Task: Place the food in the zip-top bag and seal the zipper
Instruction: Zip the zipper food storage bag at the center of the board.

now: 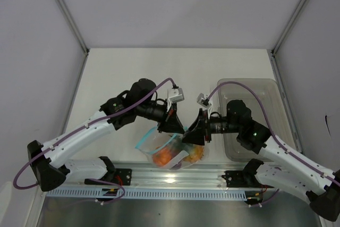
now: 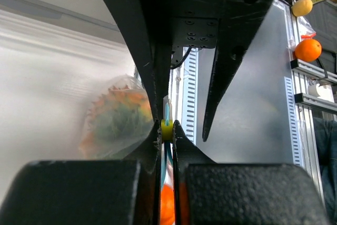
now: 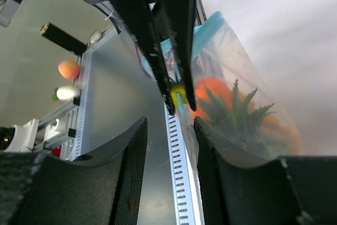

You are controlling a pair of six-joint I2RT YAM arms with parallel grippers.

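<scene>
The zip-top bag (image 1: 166,150) hangs at the table's near edge, over the metal rail. Food shows through the plastic: a pineapple with a green crown (image 3: 237,110) and orange pieces (image 1: 163,157). My left gripper (image 2: 166,126) is shut on the teal zipper (image 3: 208,27), with a small yellow slider (image 2: 166,129) pinched at its fingertips. My right gripper (image 3: 169,130) faces it from the right, just off the slider. It is closing, with the zipper between its fingertips. In the top view the two grippers (image 1: 178,127) (image 1: 193,134) meet tip to tip above the bag.
A grey translucent bin (image 1: 265,91) stands on the table at the right, under my right arm. The slotted aluminium rail (image 1: 175,192) runs along the near edge. A few loose toy fruits (image 2: 307,49) lie beyond the rail, off the table.
</scene>
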